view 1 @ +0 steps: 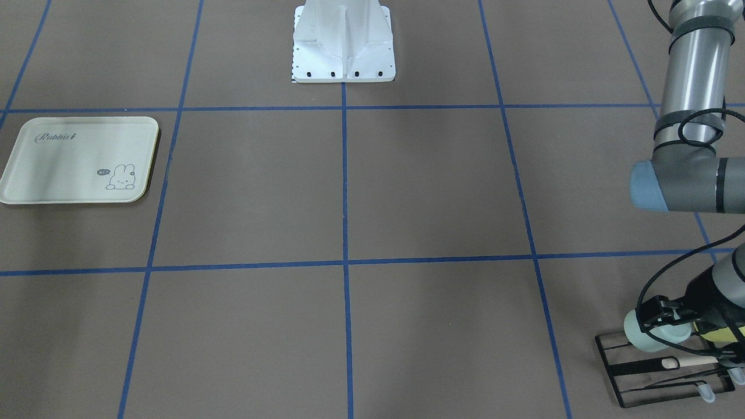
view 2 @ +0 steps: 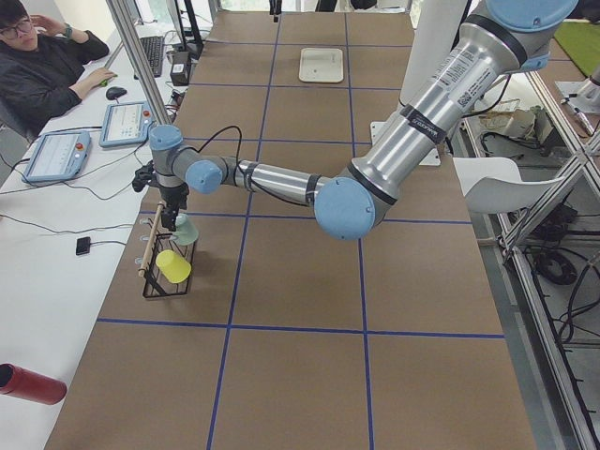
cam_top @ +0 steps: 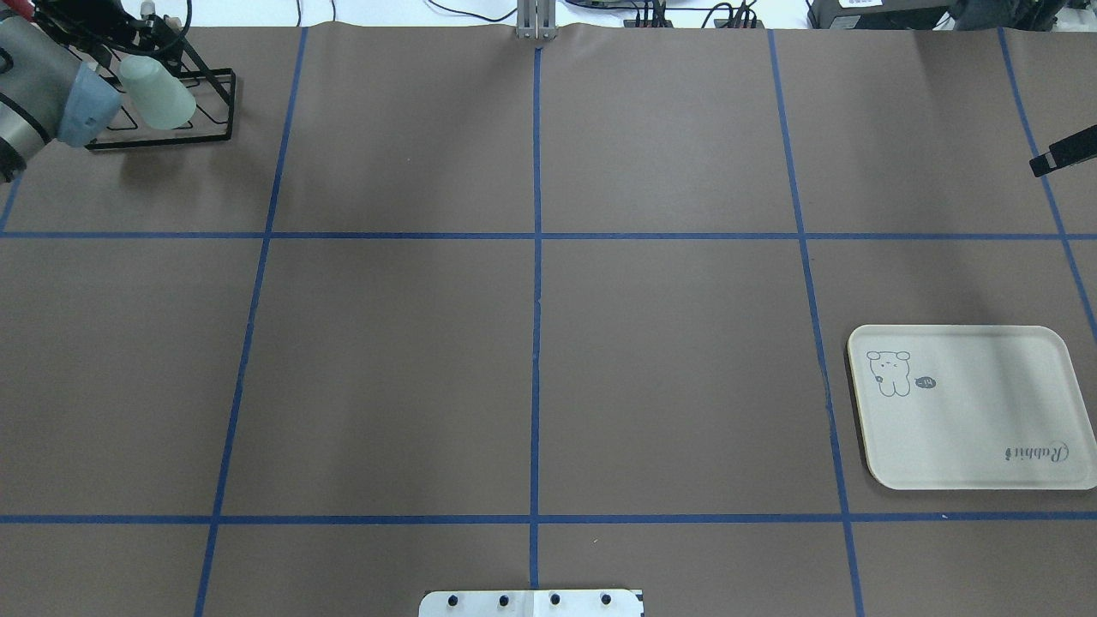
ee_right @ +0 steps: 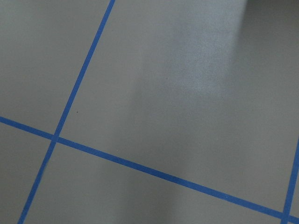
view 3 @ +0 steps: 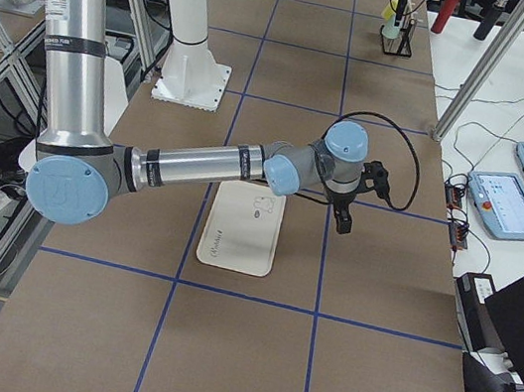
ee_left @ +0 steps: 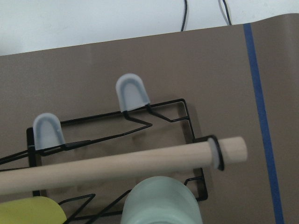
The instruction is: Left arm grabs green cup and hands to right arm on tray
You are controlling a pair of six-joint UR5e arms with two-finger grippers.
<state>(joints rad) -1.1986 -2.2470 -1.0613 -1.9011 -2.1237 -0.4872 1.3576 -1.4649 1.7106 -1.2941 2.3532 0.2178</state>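
The green cup (view 1: 643, 337) lies tilted on a black wire rack (view 1: 610, 356) at the table's far left corner. It also shows in the overhead view (cam_top: 158, 92) and at the bottom of the left wrist view (ee_left: 161, 201). My left gripper (view 1: 663, 319) is down over the cup; I cannot tell whether its fingers are clamped on it. The cream tray (cam_top: 960, 428) lies empty on the right side (view 1: 64, 169). My right gripper (cam_top: 1047, 158) hovers beyond the tray's far side, wide open, holding nothing (view 3: 342, 220).
A yellow cup (view 2: 173, 266) sits on the same rack, beside the green one (ee_left: 29, 212). A wooden dowel (ee_left: 117, 165) lies across the rack. An operator and tablets are at the side bench. The robot's white base (view 1: 343, 52) stands at the table's near edge.
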